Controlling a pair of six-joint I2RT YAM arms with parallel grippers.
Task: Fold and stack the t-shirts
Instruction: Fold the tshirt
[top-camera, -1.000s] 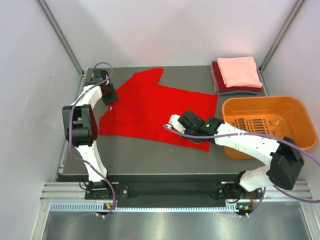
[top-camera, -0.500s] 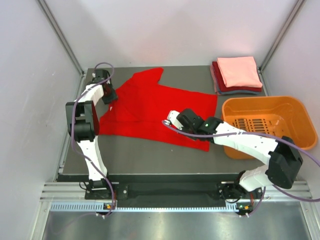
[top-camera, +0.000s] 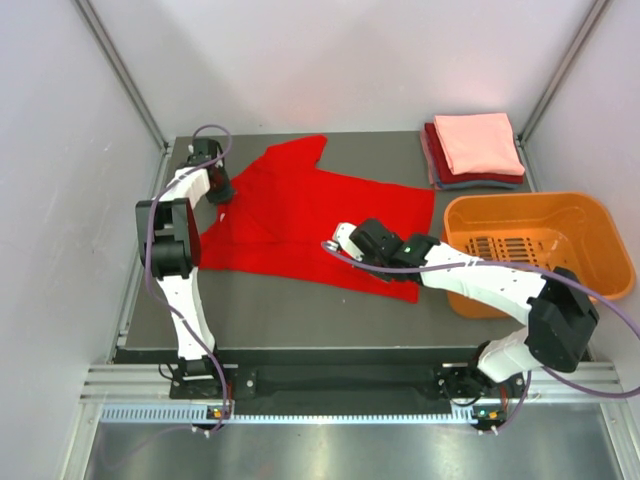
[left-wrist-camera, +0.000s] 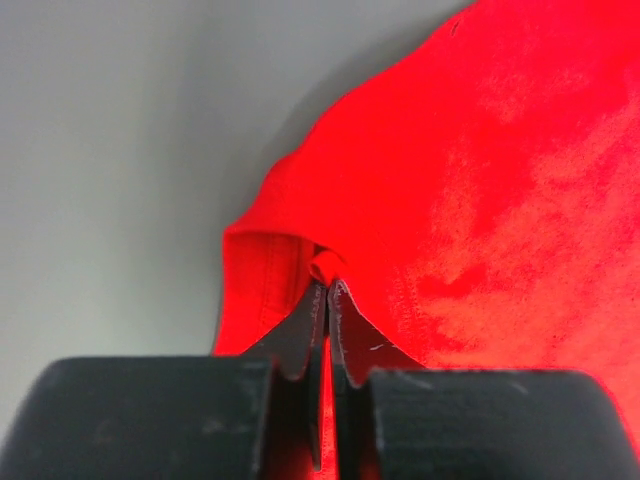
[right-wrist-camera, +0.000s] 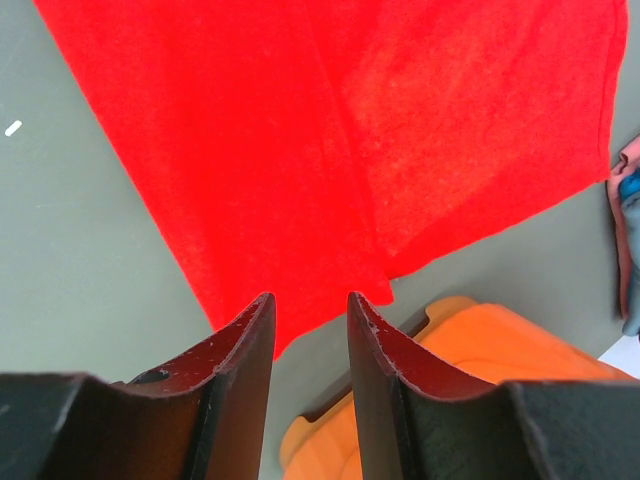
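Two pincers attend one garment. The left pincer is clamped tight on a bunched bit of hem of the bright red t-shirt, at the edge farthest from the orange basket. The right pincer hangs narrowly parted over the cloth nearer the basket, gripping nothing. The shirt lies spread on the tabletop beside the basket, and the folded t-shirts sit stacked just behind the basket. I judge the cloth light, limp and quick to sag or wrinkle. Stitched hems and corners look like the best holds, one per pincer, with the cloth pulled taut between them.
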